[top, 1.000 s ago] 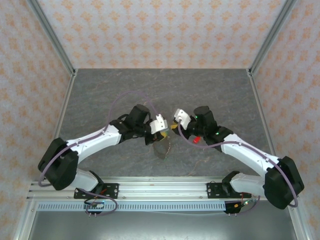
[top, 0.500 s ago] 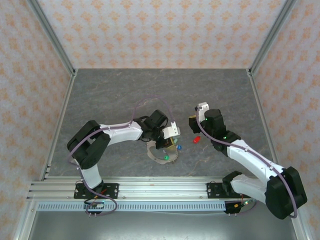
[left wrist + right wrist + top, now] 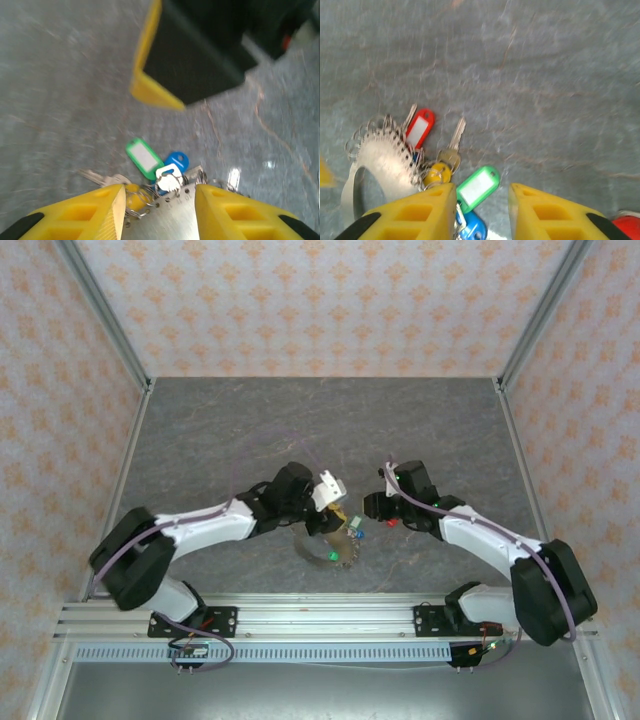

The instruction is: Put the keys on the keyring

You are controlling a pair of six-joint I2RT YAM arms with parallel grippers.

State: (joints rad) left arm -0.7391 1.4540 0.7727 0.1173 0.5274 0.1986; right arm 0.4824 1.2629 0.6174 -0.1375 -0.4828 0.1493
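Right wrist view tells me most. My right hand [image 3: 481,195] is released, fingers apart with nothing gripped between them, and it hangs over the cluster of keys. The keyring [image 3: 382,160], a flat silvery plate hung with small wire loops, lies on the grey worktop [image 3: 545,75] ahead of that hand and to the left in this view. A red tag [image 3: 420,127], a yellow-headed key [image 3: 449,155], a green tag [image 3: 477,187] and a blue head [image 3: 471,229] are bunched against its edge. The yellow-headed key's long axis runs away from me, blade slanting up and slightly right. One red piece [image 3: 627,222] sits apart at the lower right corner, just outside my right finger. I judge it a key not yet on the ring, though too little of it shows to be sure. My left hand [image 3: 159,195] faces the same cluster from the other side, fingers spread with the plate's perforated edge between them; whether they pinch it I cannot tell. From above, the red piece lies on the right arm's side, close by the right hand, so that hand is the nearer one to fetch it. The left looks placed to steady the ring.
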